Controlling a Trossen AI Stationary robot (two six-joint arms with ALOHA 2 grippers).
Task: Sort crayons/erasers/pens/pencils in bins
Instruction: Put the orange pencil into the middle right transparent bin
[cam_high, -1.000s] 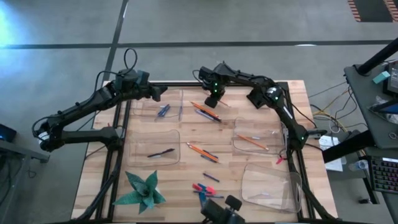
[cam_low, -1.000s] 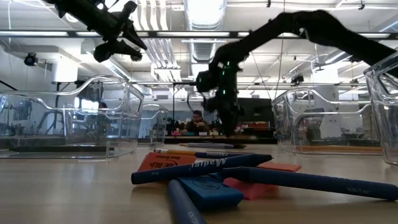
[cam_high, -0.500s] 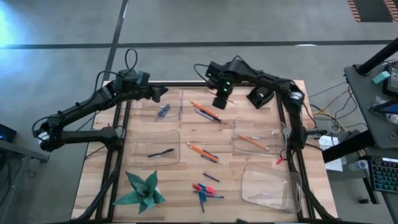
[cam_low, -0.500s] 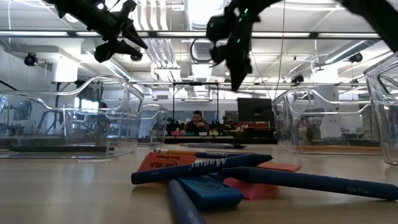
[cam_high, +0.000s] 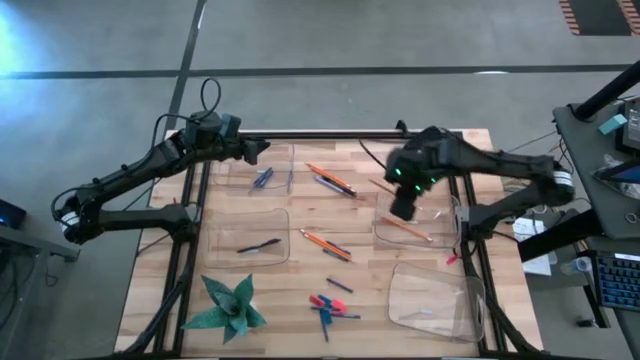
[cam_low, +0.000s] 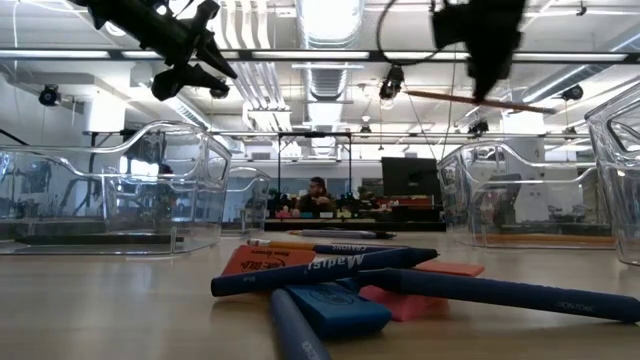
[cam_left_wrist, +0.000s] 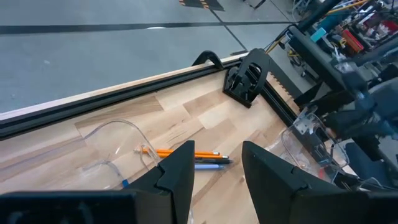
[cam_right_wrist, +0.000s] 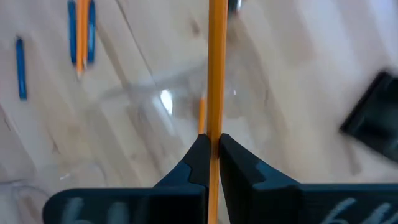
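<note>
Pencils are the business here: 1 orange pencil (cam_right_wrist: 216, 68) is clamped between the closed fingers of the right gripper (cam_right_wrist: 211, 149), and in the low view it hangs level in the air, well above the table (cam_high: 300, 215). From above, that gripper (cam_high: 404, 203) hovers over the far edge of the right-hand far bin (cam_high: 446, 235), where 1 more pencil (cam_high: 406, 228) already lies.

The left gripper (cam_left_wrist: 214, 171) waits over the far-left corner of the table with its fingers partly apart and nothing between them.

4 clear bins show from above: the far-left bin (cam_high: 232, 176) with what look like 2 short blue sticks (cam_high: 262, 178) (too small to be sure), the near-left bin (cam_high: 215, 250) with 1 dark stick (cam_high: 259, 246), the right-hand far bin, and the near-right bin (cam_high: 400, 300) with 1 faint pale stick.

Loose on the wood, 2 pencils (cam_high: 330, 177) lie with a blue pen at the far middle, and 2 more (cam_high: 324, 243) lie in the centre. At the near edge, 1 blue eraser (cam_low: 340, 310) and 2 red erasers (cam_low: 405, 298) sit under crossed blue crayons (cam_low: 325, 268). 1 green paper star (cam_high: 228, 304) rests at the near-left corner.
</note>
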